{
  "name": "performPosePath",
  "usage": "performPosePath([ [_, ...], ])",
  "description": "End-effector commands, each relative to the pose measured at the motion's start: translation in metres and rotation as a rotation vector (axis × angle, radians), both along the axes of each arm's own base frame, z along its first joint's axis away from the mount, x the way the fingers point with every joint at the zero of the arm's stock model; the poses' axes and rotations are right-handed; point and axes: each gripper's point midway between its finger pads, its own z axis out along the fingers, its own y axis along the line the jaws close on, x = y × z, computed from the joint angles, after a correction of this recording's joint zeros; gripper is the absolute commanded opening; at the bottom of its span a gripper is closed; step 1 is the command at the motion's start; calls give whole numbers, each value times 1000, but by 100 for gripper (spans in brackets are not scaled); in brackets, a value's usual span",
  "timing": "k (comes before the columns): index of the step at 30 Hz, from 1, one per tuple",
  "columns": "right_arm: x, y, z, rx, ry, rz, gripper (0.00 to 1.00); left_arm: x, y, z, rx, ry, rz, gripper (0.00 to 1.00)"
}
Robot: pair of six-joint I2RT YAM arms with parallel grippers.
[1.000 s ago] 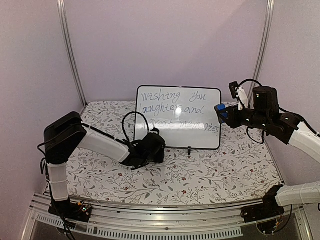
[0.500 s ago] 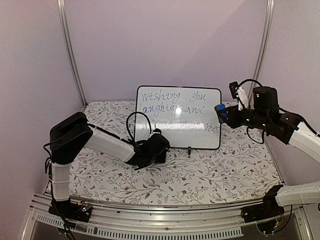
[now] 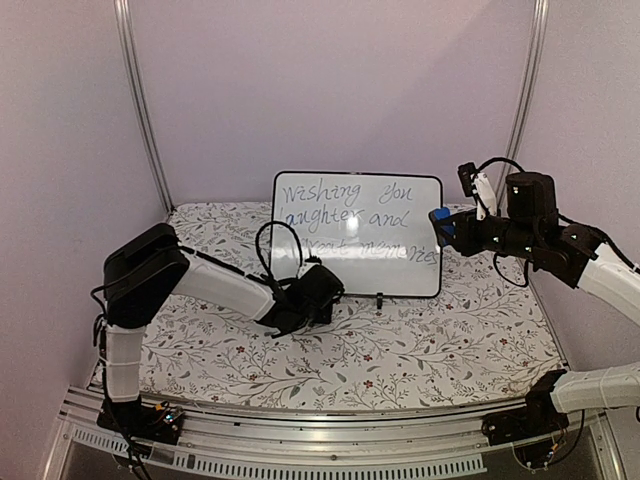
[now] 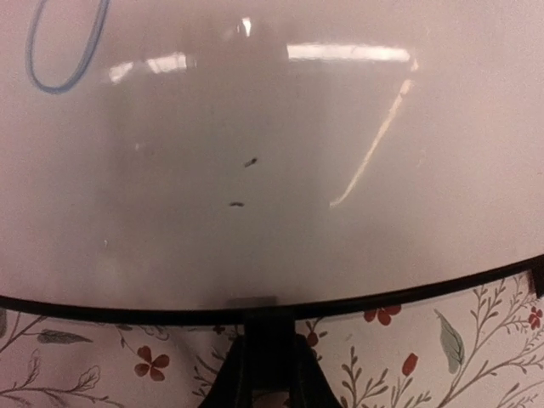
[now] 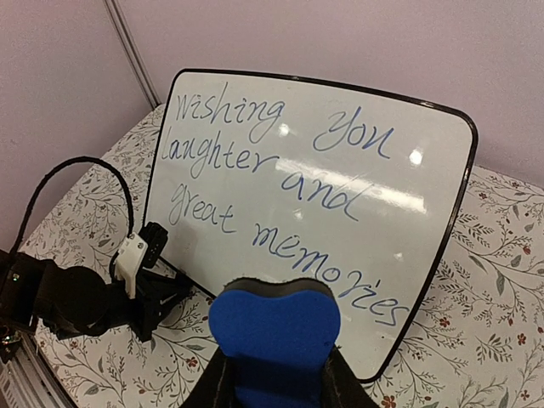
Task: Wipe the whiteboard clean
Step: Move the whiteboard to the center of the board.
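The whiteboard [image 3: 360,235] stands upright at the back of the table with blue cursive writing across it. My left gripper [image 3: 326,290] is low at the board's bottom left. In the left wrist view the glossy whiteboard [image 4: 272,127] fills the frame, and my left gripper [image 4: 270,370] is shut on a small black foot [image 4: 270,327] under its rim. My right gripper [image 3: 441,232] hovers by the board's right edge, shut on a blue eraser [image 3: 441,220]. In the right wrist view the blue eraser [image 5: 274,336] sits in front of the whiteboard [image 5: 314,195], apart from it.
A floral cloth [image 3: 420,345] covers the table. Purple walls close in the back and sides, with metal poles [image 3: 140,100] at the corners. A second black foot [image 3: 379,300] stands under the board's middle. A metal rail [image 3: 300,440] runs along the near edge.
My left arm has shifted slightly at the board's lower edge, and its jaws have closed on the black foot. The right arm and eraser have not moved.
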Motion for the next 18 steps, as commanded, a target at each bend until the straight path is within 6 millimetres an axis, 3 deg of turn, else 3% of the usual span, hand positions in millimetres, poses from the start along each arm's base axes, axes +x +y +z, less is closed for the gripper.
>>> performPosePath([
  [1, -3, -1, 10, 19, -23, 7, 18, -12, -12, -6, 15, 31, -7, 0],
  [18, -9, -9, 28, 52, -52, -25, 18, -38, -1, -7, 65, 87, 74, 0],
])
